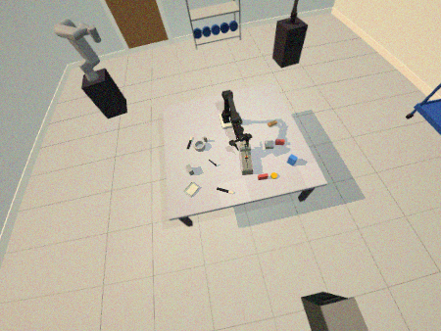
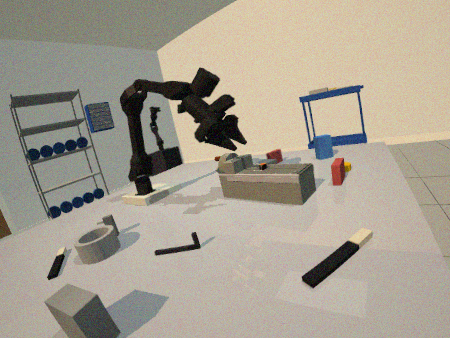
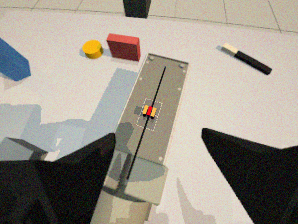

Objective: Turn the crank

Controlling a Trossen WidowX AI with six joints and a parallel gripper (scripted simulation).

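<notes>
Hovering: the gripper [image 1: 242, 145] [image 2: 240, 146] [image 3: 158, 135] is above the near end of the machine in the wrist view, tilted downward.
Gripper state: spread nearly as wide as it goes, nothing between its fingers.
Machine: the long grey-brown box [image 1: 247, 167] [image 2: 262, 190] [image 3: 172, 116] lies just right of centre in the top and exterior views; in the wrist view it runs from upper centre to the lower edge.
Pointer: red [image 3: 149, 111], on the dark slot [image 3: 159, 86], inside a thin white outline at the middle of the wrist view. Brass-yellow marks flank it, and it looks about level with them; whether exactly, cannot be told.
Crank: too blurred to pick out its handle surely, at the lower middle of the wrist view.
Upper left, wrist view: a yellow disc [image 1: 274, 175] [image 3: 92, 49] near a red block [image 1: 263, 176] [image 2: 338, 171] [image 3: 124, 47], with a blue block [image 1: 292, 160] [image 2: 323, 147] [image 3: 14, 62] at the left edge.
Upper right, wrist view: a black stick with a pale end [image 1: 224, 190] [image 2: 334, 260] [image 3: 250, 61], lying flat.
Left, exterior view: a grey ring-shaped cup [image 1: 199, 145] [image 2: 96, 252], with a grey block [image 1: 190, 169] [image 2: 80, 310] at lower left.
</notes>
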